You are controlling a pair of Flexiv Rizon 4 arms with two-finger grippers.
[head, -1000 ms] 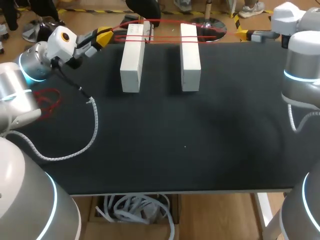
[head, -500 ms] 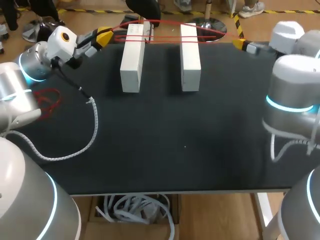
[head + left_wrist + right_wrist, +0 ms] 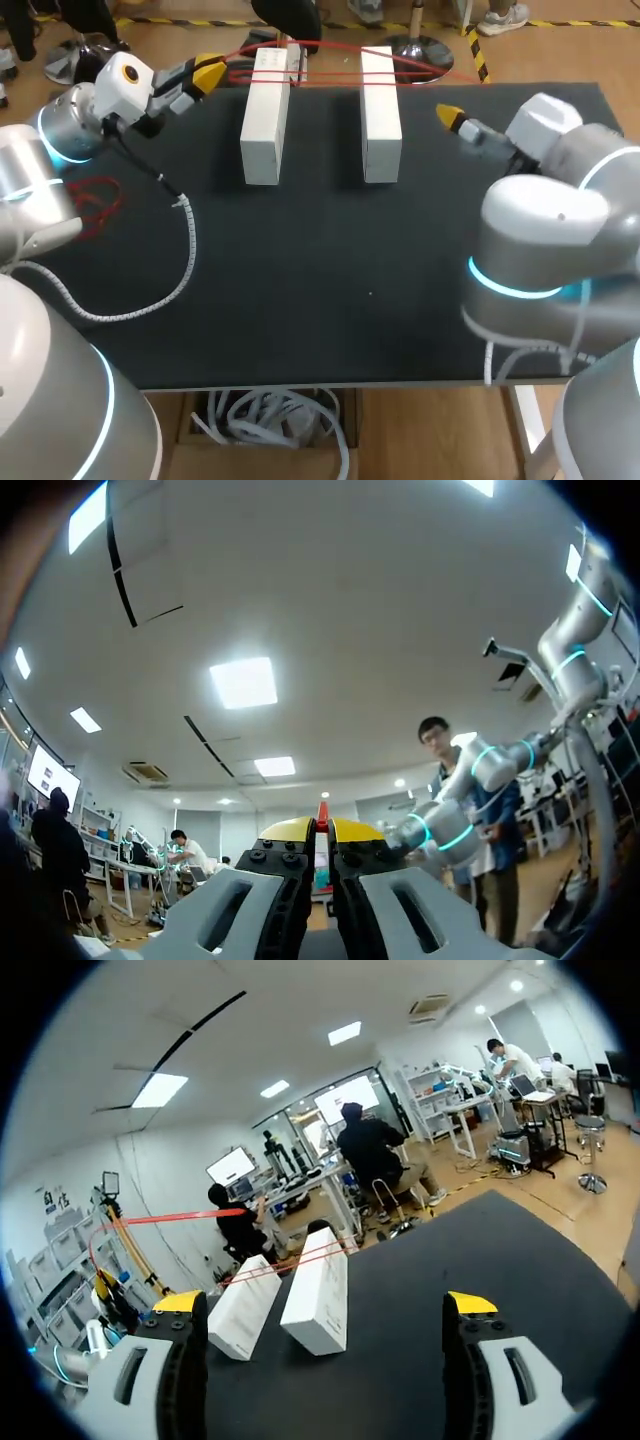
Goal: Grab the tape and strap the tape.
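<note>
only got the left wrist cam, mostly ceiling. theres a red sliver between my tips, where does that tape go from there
observer: From the left gripper the red tape stretches across the far ends of the left white block and the right white block.
operator: is the right arm holding the other end
observer: No, the right gripper is open with nothing between its fingers.
operator: so where is it
observer: Over the table, beside the right white block on the side away from the left one, apart from the tape.
</note>
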